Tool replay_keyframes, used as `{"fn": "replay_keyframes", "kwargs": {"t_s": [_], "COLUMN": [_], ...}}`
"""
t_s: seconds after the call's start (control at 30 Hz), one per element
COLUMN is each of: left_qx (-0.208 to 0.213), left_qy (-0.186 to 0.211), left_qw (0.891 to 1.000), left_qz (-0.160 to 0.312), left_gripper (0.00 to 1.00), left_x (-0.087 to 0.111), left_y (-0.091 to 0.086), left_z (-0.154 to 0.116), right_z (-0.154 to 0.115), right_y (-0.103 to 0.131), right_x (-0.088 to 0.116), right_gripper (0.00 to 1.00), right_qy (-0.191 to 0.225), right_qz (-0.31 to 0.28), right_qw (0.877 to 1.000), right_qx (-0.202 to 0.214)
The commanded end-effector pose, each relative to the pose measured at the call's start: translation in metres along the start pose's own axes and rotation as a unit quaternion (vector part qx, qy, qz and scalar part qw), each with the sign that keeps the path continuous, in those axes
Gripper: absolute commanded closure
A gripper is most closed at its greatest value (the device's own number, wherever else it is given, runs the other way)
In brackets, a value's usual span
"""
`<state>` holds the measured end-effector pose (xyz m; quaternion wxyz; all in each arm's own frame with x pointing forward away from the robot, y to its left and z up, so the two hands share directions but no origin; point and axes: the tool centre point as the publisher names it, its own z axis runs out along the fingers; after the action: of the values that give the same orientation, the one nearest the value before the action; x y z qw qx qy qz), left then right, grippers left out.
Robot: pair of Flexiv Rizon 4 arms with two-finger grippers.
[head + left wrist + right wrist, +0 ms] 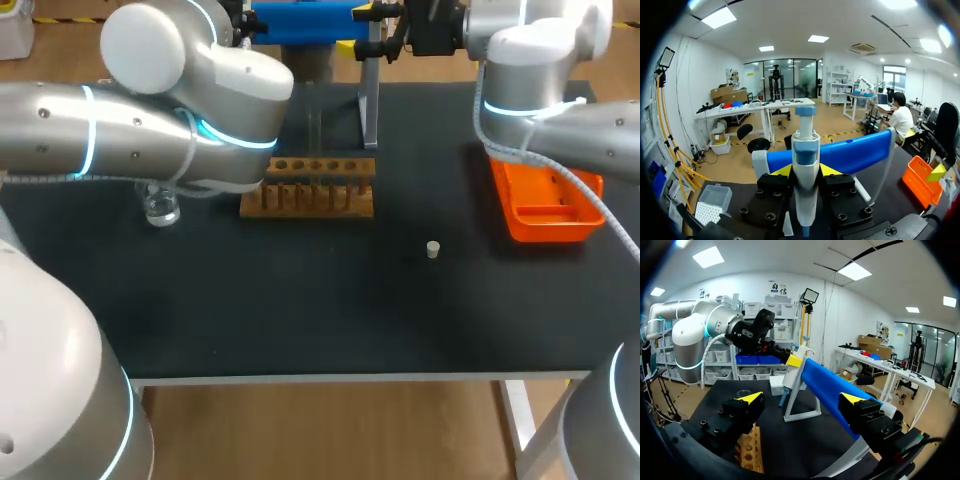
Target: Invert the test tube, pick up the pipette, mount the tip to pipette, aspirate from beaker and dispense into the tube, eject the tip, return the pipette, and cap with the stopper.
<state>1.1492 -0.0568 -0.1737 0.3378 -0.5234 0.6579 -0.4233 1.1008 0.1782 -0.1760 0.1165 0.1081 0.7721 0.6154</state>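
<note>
Setting pipette (pixel 805 165) back on blue stand (pixel 850 152) next: left fingers (pixel 782 171) pinching it (keep upright, lower straight); right fingers (pixel 751 398) spread, empty.

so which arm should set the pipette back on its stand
Left. The left gripper is shut on the pipette at the stand; the right gripper is open, back from it.

White walls (pixel 705 75), bright rectangular ceiling light panels (pixel 720 17), a light wood-toned floor (pixel 835 117). A long white desk (pixel 760 106) stands before a dark glass partition (pixel 785 75). White shelving holds blue bins (pixel 757 360).
</note>
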Motion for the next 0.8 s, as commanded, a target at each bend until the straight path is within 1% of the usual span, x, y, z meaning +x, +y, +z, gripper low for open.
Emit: {"fn": "replay_keyframes", "kwargs": {"t_s": [0.03,0.47,0.8], "left_qx": [-0.026,-0.052,-0.070], "left_qy": [-0.009,-0.025,-0.030], "left_qw": [1.000,0.998,0.997], "left_qz": [0.000,-0.001,-0.011], "left_gripper": [1.00,1.00,1.00], "left_x": [0.003,0.000,-0.003], "left_y": [-0.004,-0.002,0.006], "left_z": [0.007,0.018,0.024], "right_z": [0.001,0.001,0.001], "right_y": [0.000,0.000,0.000], "right_x": [-0.001,-0.001,-0.001], "right_gripper": [0.00,0.00,0.00], "right_qy": [0.000,0.000,0.000], "right_qz": [0.000,0.000,0.000], "right_qw": [1.000,1.000,1.000], "right_qx": [0.001,0.001,0.001]}}
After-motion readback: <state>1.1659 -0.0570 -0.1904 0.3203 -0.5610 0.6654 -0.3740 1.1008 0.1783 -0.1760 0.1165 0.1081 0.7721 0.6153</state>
